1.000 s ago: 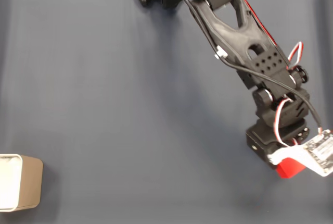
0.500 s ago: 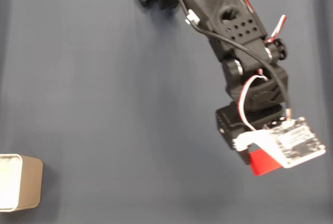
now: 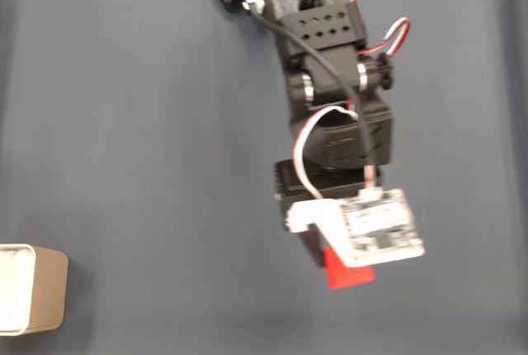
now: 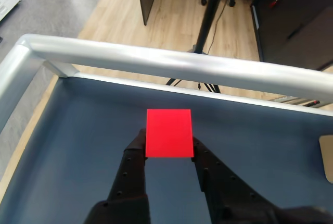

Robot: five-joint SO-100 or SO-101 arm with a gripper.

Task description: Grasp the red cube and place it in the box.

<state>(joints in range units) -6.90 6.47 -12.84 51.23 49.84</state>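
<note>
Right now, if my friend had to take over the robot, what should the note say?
Gripper: shut on the small bright red cube, fingers pressing its two sides, carried above the dark blue table cover.
Box: the small beige rounded container with a white inside sits at the lower left edge of the fixed view, far from the cube. Nothing red shows in the part of it in view.
Done: cube grasped.
Left: carry it across to the box, lower, open the gripper.
</note>
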